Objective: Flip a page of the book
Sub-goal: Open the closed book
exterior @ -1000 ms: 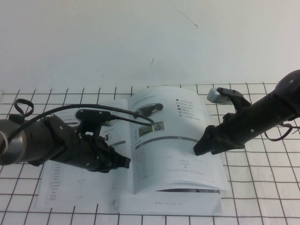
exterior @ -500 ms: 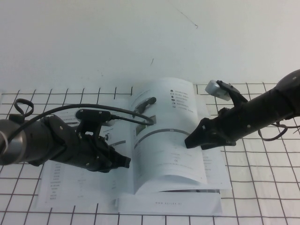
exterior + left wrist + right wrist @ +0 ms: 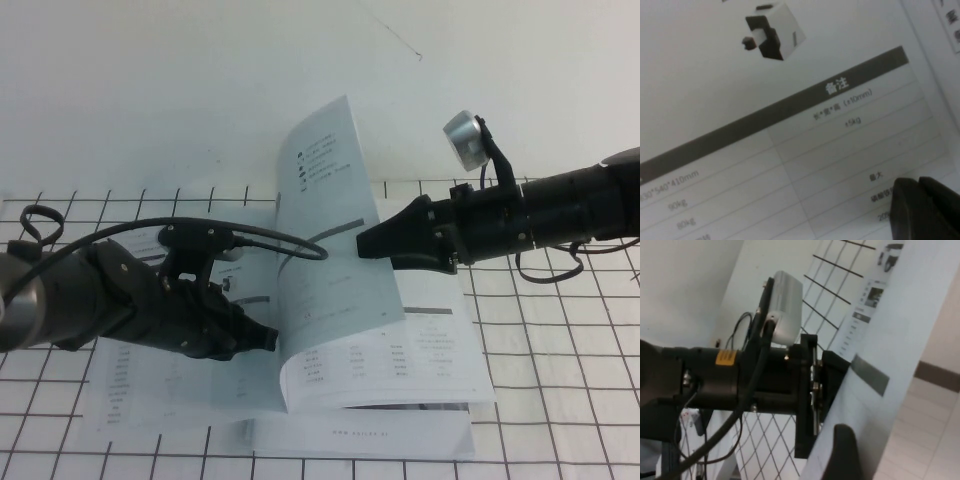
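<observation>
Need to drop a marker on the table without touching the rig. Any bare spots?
Free: grid mat right of the book, below the right gripper; also the plain white area beyond the raised page. Crowded: centre, where the right gripper meets the page and the left gripper rests on the left-hand pages.

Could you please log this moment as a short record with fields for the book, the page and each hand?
book: the book lies open on the gridded table
page: the page stands lifted, near upright above the spine
right hand: the right hand touches the lifted page's right face
left hand: the left hand rests low on the left-side pages
task state: turn under way, page not yet laid over
</observation>
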